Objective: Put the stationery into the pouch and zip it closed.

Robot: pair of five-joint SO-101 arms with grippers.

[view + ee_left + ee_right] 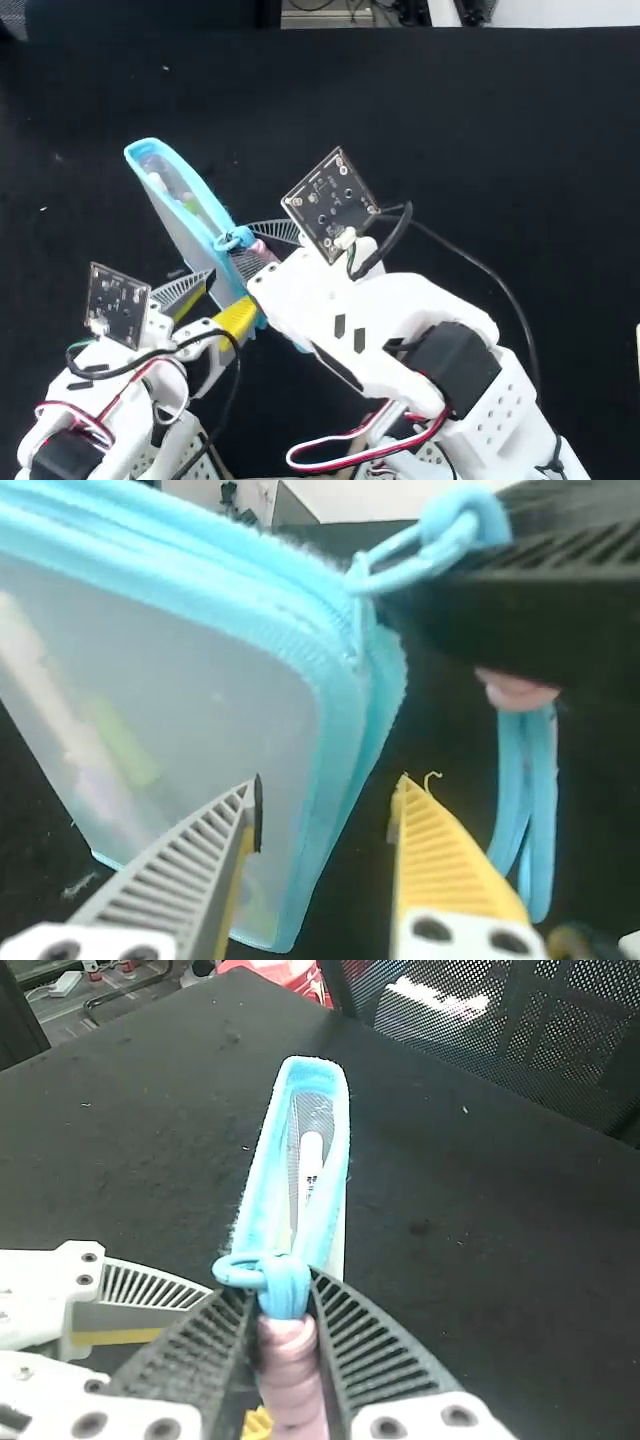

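Observation:
The translucent pouch [185, 230] with blue zip trim is held up above the black table. Its mouth [312, 1090] gapes open, and a white pen [310, 1165] and green items [188, 203] lie inside. My right gripper [285, 1305] is shut on the blue zipper pull loop [265, 1278] at the pouch's near end, with a pink piece [290, 1380] between its fingers. My left gripper [328, 790] is open around the near corner of the pouch [180, 710], with the grey finger [200, 870] on the clear side and the yellow finger [440, 860] by the zip edge.
Black cloth [480, 130] covers the table, with free room to the right of and behind the pouch. The two arms crowd the front edge, with the right arm's body [400, 330] just beside the left gripper [222, 300].

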